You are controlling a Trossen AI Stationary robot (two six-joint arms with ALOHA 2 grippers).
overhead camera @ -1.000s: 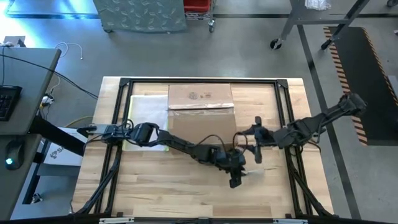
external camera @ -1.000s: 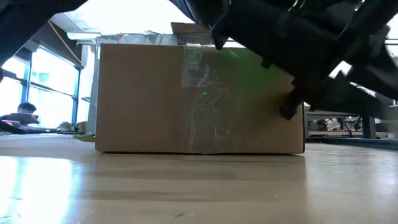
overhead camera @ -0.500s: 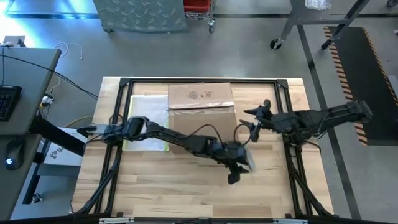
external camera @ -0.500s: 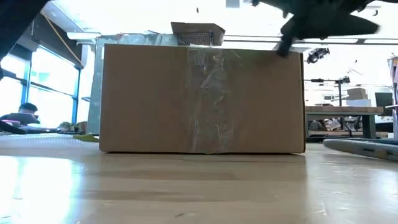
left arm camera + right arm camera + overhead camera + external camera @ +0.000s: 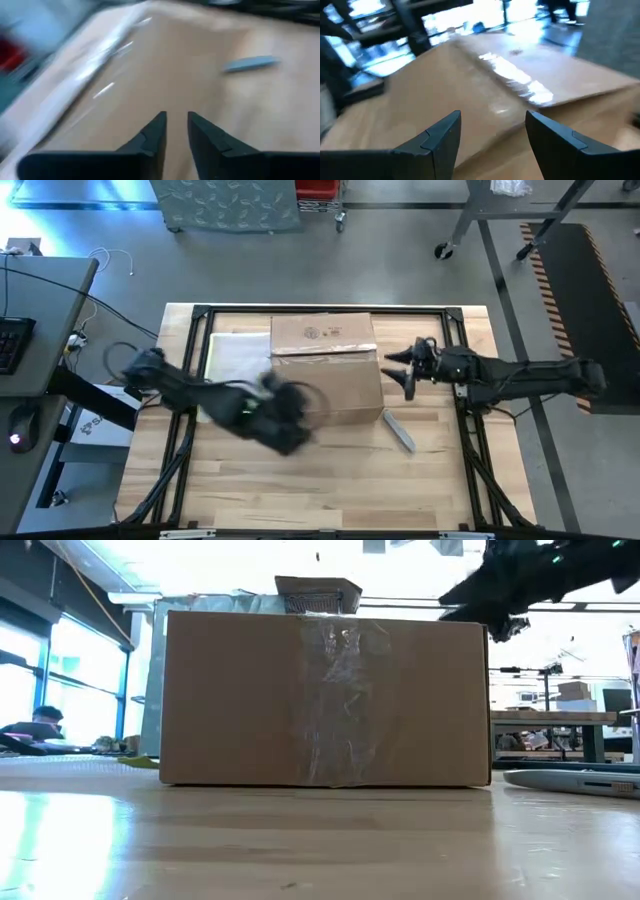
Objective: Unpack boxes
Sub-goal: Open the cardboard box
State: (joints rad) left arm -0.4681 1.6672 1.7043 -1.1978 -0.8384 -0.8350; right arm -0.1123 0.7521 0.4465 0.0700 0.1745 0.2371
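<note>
The brown cardboard box (image 5: 325, 370) stands shut on the table's middle, with clear tape across its top (image 5: 515, 80) and down its near face (image 5: 340, 700). My left gripper (image 5: 288, 430) hovers blurred above the table by the box's near left corner; in its wrist view (image 5: 176, 120) the fingers stand a narrow gap apart with nothing between them. My right gripper (image 5: 405, 370) floats open just right of the box, pointing at it (image 5: 492, 125), touching nothing. A flat grey tool (image 5: 398, 430) lies on the table near the box's near right corner.
A flat clear sleeve (image 5: 238, 358) lies left of the box. The black frame rail (image 5: 330, 309) runs round the tabletop. Bare wood lies along the near edge (image 5: 330, 490). The grey tool also shows low at the right (image 5: 575, 780).
My left gripper has left the grey tool lying on the table by the box's near right corner, then risen and swung fast toward the table's left. My right gripper has drawn back toward the far edge, coming level with the box's right side.
</note>
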